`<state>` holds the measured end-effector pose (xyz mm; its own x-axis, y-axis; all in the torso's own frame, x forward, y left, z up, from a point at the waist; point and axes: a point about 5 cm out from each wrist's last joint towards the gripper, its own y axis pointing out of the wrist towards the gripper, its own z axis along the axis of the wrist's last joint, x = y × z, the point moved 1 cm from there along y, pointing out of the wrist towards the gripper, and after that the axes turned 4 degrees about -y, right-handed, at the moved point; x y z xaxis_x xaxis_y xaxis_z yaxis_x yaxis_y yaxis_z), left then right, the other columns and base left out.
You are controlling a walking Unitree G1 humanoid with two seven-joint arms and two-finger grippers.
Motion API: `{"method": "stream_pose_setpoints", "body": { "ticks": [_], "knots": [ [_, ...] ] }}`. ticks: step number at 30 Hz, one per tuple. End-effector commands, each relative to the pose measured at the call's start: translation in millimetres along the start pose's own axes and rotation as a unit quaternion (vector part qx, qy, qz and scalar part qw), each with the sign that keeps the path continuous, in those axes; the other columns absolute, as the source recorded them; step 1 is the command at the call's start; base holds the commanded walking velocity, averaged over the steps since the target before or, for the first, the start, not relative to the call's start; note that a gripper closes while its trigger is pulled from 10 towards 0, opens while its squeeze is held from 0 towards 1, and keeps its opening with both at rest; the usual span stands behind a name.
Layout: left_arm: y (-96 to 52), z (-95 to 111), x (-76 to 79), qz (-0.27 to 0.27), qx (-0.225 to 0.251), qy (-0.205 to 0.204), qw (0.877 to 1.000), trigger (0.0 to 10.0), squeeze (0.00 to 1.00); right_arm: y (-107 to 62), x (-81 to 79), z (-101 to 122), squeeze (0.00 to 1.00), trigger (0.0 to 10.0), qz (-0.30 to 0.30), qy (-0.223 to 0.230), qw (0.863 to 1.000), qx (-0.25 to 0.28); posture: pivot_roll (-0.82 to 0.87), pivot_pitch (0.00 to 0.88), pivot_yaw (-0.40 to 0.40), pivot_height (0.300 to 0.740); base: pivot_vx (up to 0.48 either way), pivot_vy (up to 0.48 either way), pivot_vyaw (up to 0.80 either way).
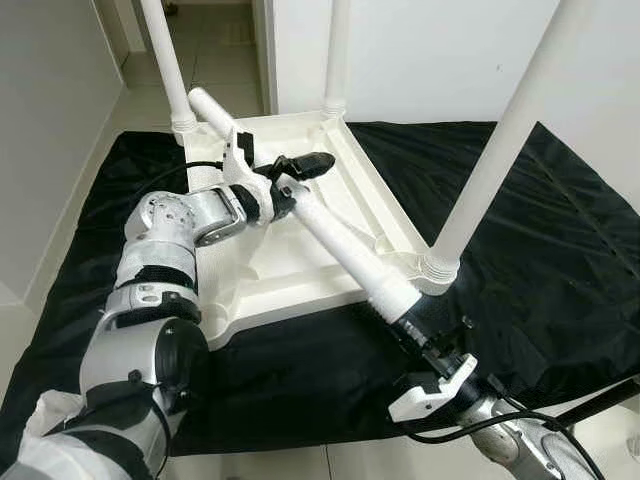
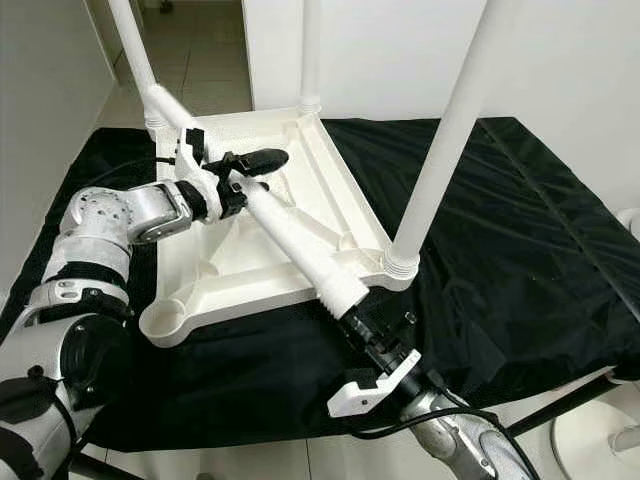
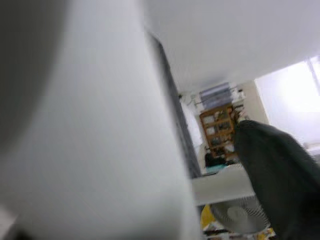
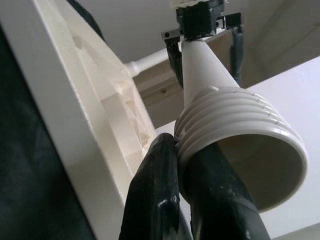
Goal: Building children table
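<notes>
A white children's table [image 1: 290, 275] lies upside down on a black cloth [image 1: 540, 230]. Three white legs stand upright in its corners: one at the near right [image 1: 500, 140] and two at the back [image 1: 165, 60] [image 1: 338, 50]. The near-left corner socket [image 2: 165, 320] is empty. A fourth, loose leg [image 1: 340, 240] slants across the table, held at both ends. My left gripper [image 1: 288, 182] is shut around its upper half. My right gripper [image 1: 412, 328] is shut on its threaded end [image 4: 235, 125] off the table's front edge, one finger [image 4: 152, 195] outside the rim.
The black cloth covers a raised work table under the children's table. A grey wall runs along the left and a white wall stands behind. Pale tiles lead to a doorway at the back left. A black rod [image 1: 600, 395] lies at the near right.
</notes>
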<state>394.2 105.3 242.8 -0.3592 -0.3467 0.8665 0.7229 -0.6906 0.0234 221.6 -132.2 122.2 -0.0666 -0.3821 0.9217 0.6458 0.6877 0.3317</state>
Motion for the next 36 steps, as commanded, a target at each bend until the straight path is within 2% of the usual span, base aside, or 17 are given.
{"method": "stream_pose_setpoints", "body": {
  "ticks": [1, 10, 11, 13, 14, 18, 25, 26, 27, 28, 30, 31, 32, 33, 34, 35, 36],
  "knots": [
    [1.6, 5.6, 6.1, -0.010, 0.013, -0.004, 1.000, 0.0, 0.00, -1.2, -1.8, 0.4, 0.00, 10.0, 0.008, -0.005, 1.000, 0.010, -0.06, 0.031, 0.033, 0.740, 0.000, 0.000, 0.00],
    [-3.5, 19.6, 2.0, -0.009, 0.053, -0.040, 0.998, 0.0, 0.00, -7.7, -2.0, -2.7, 0.00, 10.0, -0.014, -0.027, 1.000, -0.003, -0.06, 0.033, 0.029, 0.740, 0.000, 0.000, 0.00],
    [-3.9, 20.9, 1.3, -0.006, 0.056, -0.040, 0.998, 0.0, 0.00, -9.1, -1.4, -2.7, 0.83, 10.0, -0.021, -0.030, 0.999, -0.004, -0.06, 0.034, 0.030, 0.740, 0.000, 0.000, 0.00],
    [-4.2, 21.8, 0.8, -0.003, 0.058, -0.040, 0.998, 0.0, 0.00, -10.1, -1.0, -2.6, 0.83, 10.0, -0.025, -0.032, 0.999, -0.004, -0.06, 0.034, 0.031, 0.740, 0.000, 0.000, 0.00],
    [-4.3, 23.0, -0.2, 0.001, 0.059, -0.043, 0.997, 0.0, 0.00, -11.7, -1.1, -2.4, 1.00, 10.0, -0.032, -0.032, 0.999, -0.005, -0.06, 0.034, 0.033, 0.740, 0.000, 0.000, 0.00],
    [-5.9, 28.3, -1.6, 0.002, 0.071, -0.053, 0.996, 0.0, 0.00, -22.4, -4.3, 0.4, 1.00, 10.0, -0.051, -0.029, 0.998, -0.020, -0.06, 0.035, 0.040, 0.740, 0.000, 0.000, 0.00],
    [-8.2, 32.0, -3.9, 0.009, 0.074, -0.050, 0.996, 0.0, 0.00, -39.6, -14.3, 1.9, 1.00, 10.0, -0.048, -0.007, 0.997, -0.060, -0.07, 0.033, 0.049, 0.740, 0.000, 0.000, 0.00],
    [-8.6, 33.2, -4.4, 0.014, 0.074, -0.042, 0.996, 3.3, 0.00, -44.6, -13.7, -0.9, 1.00, 10.0, -0.062, 0.002, 0.994, -0.086, -0.07, 0.034, 0.049, 0.740, 0.000, 0.000, 0.00],
    [-8.6, 33.2, -4.4, 0.014, 0.074, -0.042, 0.996, 3.3, 0.00, -44.6, -13.7, -0.9, 1.00, 10.0, -0.062, 0.002, 0.994, -0.086, -0.07, 0.034, 0.049, 0.740, 0.000, 0.000, 0.00],
    [-9.6, 35.7, -5.1, 0.023, 0.072, -0.031, 0.997, 10.0, 0.00, -54.4, -9.8, -8.2, 1.00, 10.0, -0.090, 0.023, 0.986, -0.141, -0.07, 0.032, 0.049, 0.740, 0.000, 0.000, 0.00],
    [-9.6, 35.7, -5.1, 0.023, 0.072, -0.031, 0.997, 10.0, 0.00, -54.4, -9.8, -8.2, 1.00, 10.0, -0.090, 0.023, 0.986, -0.141, -0.07, 0.032, 0.049, 0.740, 0.000, 0.000, 0.00],
    [-10.6, 38.5, -3.9, 0.022, 0.076, -0.026, 0.996, 10.0, 0.00, -56.5, -5.6, -13.0, 0.00, 10.0, -0.111, 0.044, 0.978, -0.170, -0.08, 0.031, 0.050, 0.740, 0.000, 0.000, 0.00],
    [-10.6, 38.5, -3.9, 0.022, 0.076, -0.026, 0.996, 10.0, 0.00, -56.5, -5.6, -13.0, 0.00, 10.0, -0.111, 0.044, 0.978, -0.170, -0.08, 0.031, 0.050, 0.740, 0.000, 0.000, 0.00],
    [-12.0, 42.1, -1.7, 0.018, 0.082, -0.022, 0.996, 10.0, 0.00, -56.5, 0.0, -18.4, 0.00, 10.0, -0.136, 0.063, 0.969, -0.194, -0.08, 0.029, 0.046, 0.740, 0.000, 0.000, 0.00],
    [-12.0, 42.1, -1.7, 0.018, 0.082, -0.022, 0.996, 10.0, 0.00, -56.5, 0.0, -18.4, 0.00, 10.0, -0.136, 0.063, 0.969, -0.194, -0.08, 0.029, 0.046, 0.740, 0.000, 0.000, 0.00],
    [-13.3, 45.7, 1.1, 0.014, 0.088, -0.013, 0.996, 10.0, 0.00, -55.2, 5.6, -24.5, 0.00, 10.0, -0.163, 0.082, 0.959, -0.217, -0.08, 0.027, 0.046, 0.740, 0.000, 0.000, 0.00],
    [-13.3, 45.7, 1.1, 0.014, 0.088, -0.013, 0.996, 10.0, 0.00, -55.2, 5.6, -24.5, 0.00, 10.0, -0.163, 0.082, 0.959, -0.217, -0.08, 0.027, 0.046, 0.740, 0.000, 0.000, 0.00]
  ]
}}
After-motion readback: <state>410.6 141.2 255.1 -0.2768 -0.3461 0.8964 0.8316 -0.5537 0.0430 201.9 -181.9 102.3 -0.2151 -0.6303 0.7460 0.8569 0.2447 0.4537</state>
